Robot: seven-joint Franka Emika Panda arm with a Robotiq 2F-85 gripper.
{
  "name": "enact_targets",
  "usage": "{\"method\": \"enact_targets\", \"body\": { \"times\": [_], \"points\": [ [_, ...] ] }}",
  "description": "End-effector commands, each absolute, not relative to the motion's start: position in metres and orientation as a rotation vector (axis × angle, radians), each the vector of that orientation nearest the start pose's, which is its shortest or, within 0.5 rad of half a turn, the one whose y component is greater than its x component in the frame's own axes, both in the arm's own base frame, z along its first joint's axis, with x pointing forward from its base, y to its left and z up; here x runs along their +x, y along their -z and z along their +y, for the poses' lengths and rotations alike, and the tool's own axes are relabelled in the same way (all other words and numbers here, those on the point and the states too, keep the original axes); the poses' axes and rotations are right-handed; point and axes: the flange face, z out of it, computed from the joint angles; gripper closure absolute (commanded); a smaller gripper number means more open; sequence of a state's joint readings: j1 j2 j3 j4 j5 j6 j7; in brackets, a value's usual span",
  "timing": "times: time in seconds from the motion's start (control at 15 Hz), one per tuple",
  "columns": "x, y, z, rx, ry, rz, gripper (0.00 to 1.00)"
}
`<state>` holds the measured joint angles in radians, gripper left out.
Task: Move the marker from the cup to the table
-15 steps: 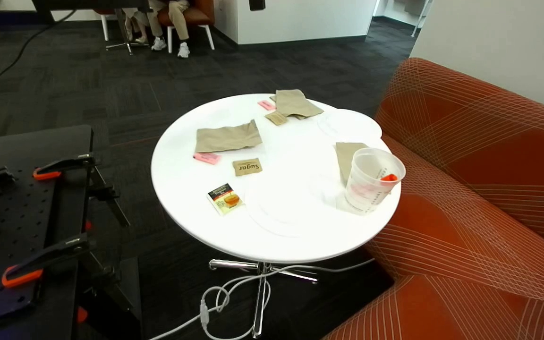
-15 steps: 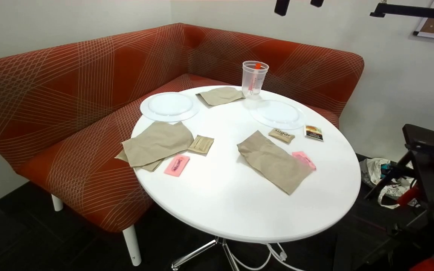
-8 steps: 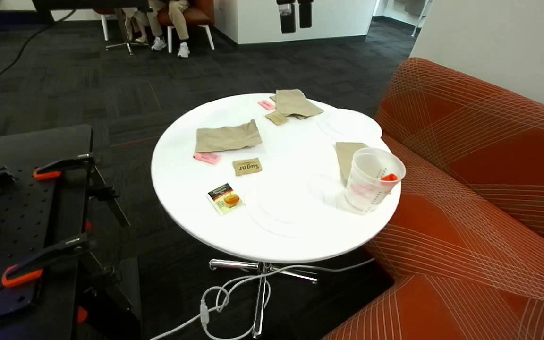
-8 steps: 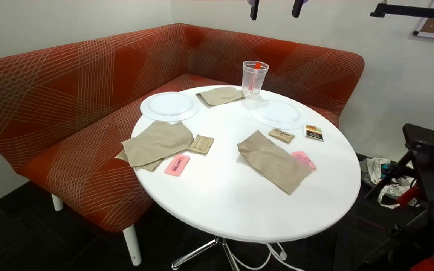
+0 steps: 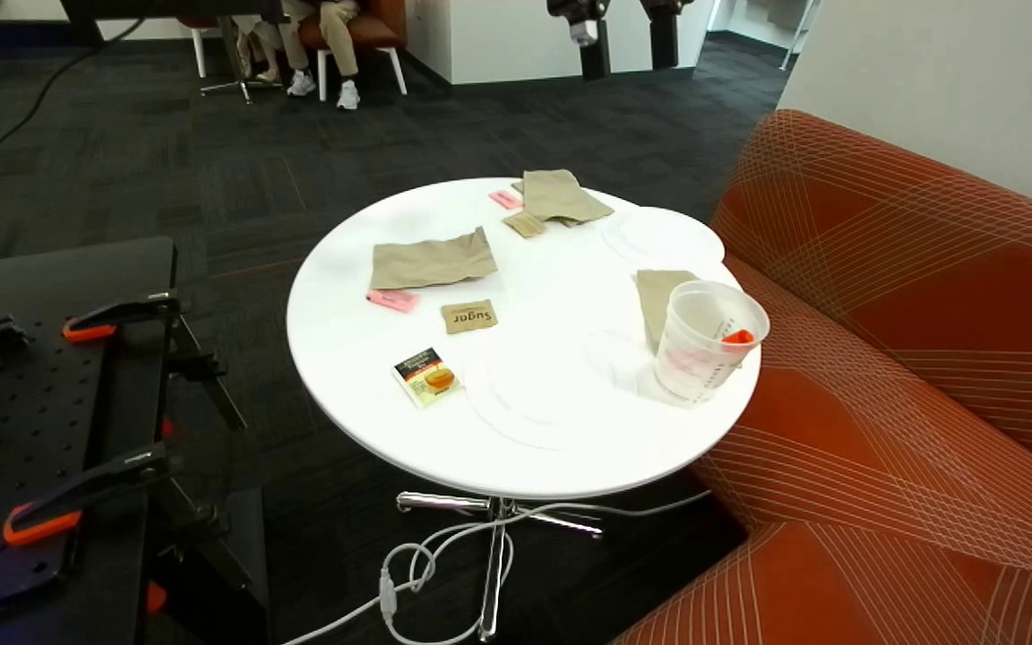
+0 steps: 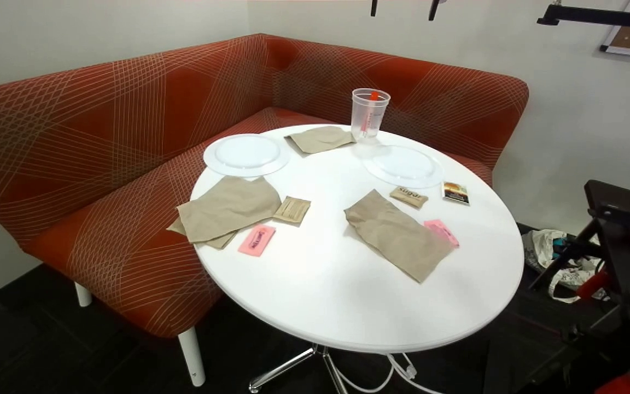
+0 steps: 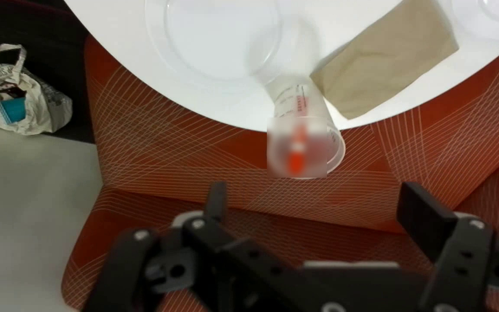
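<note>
Plainly, the marker (image 6: 369, 111) is leaning inside the cup (image 5: 704, 356), its red end near the cup's rim. The cup stands upright on the desk (image 5: 337, 296), with a brown napkin (image 5: 653, 296) and a whitish plate (image 6: 402, 164) close beside it. Higher than the cup and apart from it, the hand (image 7: 314, 199) has its fingers (image 7: 425, 216) spread wide.

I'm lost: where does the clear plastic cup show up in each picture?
In an exterior view: the clear plastic cup is right of centre, around mid-height.
In an exterior view: the cup is just right of centre, high up.
Wrist view: the cup is just right of centre, rim towards the bottom.
Shared landmark: the brown napkin beside the cup, mainly left of the cup in both exterior views, right in the wrist view.
</note>
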<state>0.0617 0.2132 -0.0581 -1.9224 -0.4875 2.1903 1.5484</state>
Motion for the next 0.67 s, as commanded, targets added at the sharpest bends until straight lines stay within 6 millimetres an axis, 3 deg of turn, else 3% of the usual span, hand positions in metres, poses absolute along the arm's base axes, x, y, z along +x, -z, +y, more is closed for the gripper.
{"method": "enact_targets", "body": {
  "times": [0.0,0.33,0.6],
  "points": [
    [0.612,-0.389,-0.018,-2.682,0.572,2.034,0.00],
    [0.612,-0.387,-0.023,-2.655,0.579,2.084,0.00],
    [0.628,-0.384,-0.029,-2.479,0.758,2.311,0.00]
  ]
}}
